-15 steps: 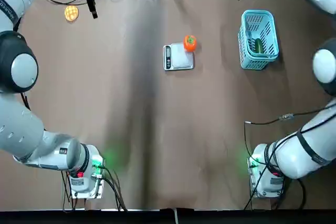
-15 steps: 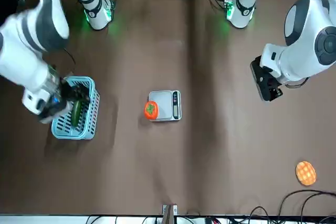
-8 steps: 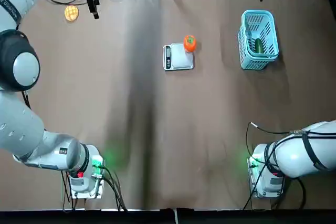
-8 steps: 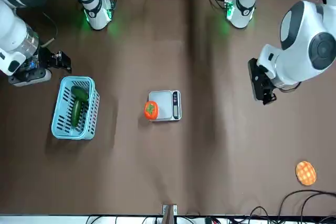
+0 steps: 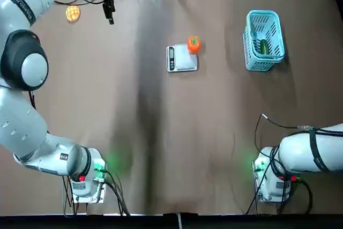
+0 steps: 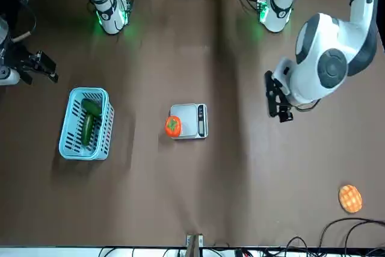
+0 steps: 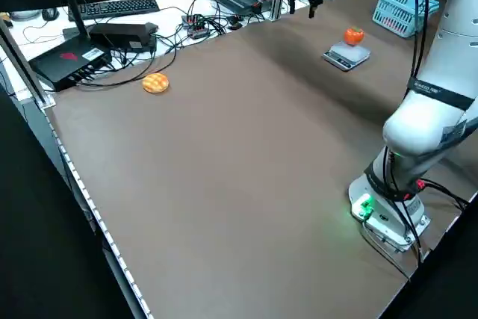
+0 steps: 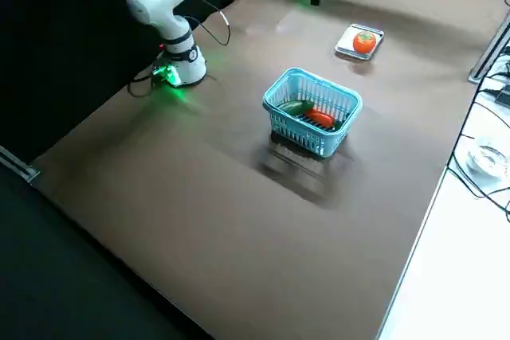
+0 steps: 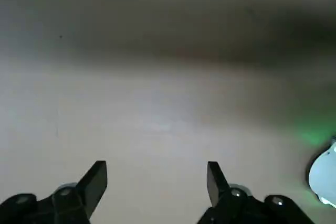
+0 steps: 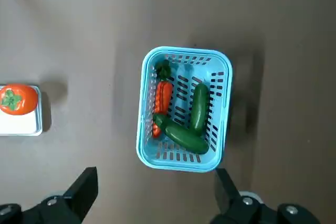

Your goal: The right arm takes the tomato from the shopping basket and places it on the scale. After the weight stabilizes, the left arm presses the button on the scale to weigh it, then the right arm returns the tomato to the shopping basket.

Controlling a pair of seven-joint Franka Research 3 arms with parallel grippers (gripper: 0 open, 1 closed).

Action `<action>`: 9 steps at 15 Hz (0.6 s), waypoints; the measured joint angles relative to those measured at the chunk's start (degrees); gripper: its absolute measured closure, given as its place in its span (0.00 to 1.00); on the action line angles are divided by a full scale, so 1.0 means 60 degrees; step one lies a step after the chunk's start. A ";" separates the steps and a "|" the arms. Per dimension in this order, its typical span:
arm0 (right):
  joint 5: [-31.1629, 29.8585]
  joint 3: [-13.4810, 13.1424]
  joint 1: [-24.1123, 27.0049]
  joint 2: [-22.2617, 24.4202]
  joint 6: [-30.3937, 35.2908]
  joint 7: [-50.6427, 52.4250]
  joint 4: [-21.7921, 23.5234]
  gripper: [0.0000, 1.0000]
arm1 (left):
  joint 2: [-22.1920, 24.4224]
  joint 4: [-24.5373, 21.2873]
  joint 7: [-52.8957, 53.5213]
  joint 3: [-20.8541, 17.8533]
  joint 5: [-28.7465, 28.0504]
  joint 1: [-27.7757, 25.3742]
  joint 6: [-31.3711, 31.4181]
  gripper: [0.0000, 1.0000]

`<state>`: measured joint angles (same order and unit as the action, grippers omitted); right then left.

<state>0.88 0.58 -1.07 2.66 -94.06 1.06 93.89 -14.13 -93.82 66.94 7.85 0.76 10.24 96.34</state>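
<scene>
The orange-red tomato (image 5: 193, 44) sits on the far right corner of the small silver scale (image 5: 181, 61) at mid-table, with nothing holding it. The light-blue shopping basket (image 5: 262, 13) stands to the scale's right. My right gripper (image 10: 153, 190) is open and empty, high up beyond the basket at the table's far right corner. From there it looks down on the basket (image 10: 185, 51) and the tomato (image 10: 18, 99). My left gripper (image 5: 110, 17) hangs open and empty over the far left of the table, well left of the scale.
Green vegetables (image 10: 190, 121) and a red one (image 10: 161, 100) lie in the basket. A yellow-orange disc (image 5: 73, 13) rests at the far left corner. Cables and a keyboard (image 7: 119, 7) lie beyond the far edge. Both arm bases (image 5: 86, 178) stand at the near edge.
The right gripper has pulled back from beside the basket toward the far right corner. The left gripper has shifted right, toward the scale. The tomato has stayed on the scale.
</scene>
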 joint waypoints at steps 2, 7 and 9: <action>-0.0015 0.0123 0.0078 -0.0054 0.0046 -0.0015 -0.0118 0.01 | -0.0028 0.0000 -0.0114 0.0015 0.0000 0.0218 0.0068 0.17; -0.0026 0.0143 0.0523 -0.0155 0.0116 0.0001 -0.0191 0.01 | -0.0552 -0.0109 -0.1086 0.0036 0.0005 0.0959 0.1044 0.45; -0.0029 0.0144 0.0566 -0.0182 0.0124 0.0005 -0.0202 0.01 | -0.0837 -0.0111 -0.1471 0.0046 0.0005 0.1404 0.1485 0.58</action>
<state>0.70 1.44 2.32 1.57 -93.32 1.09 92.67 -19.15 -94.49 58.12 8.13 0.79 18.67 105.24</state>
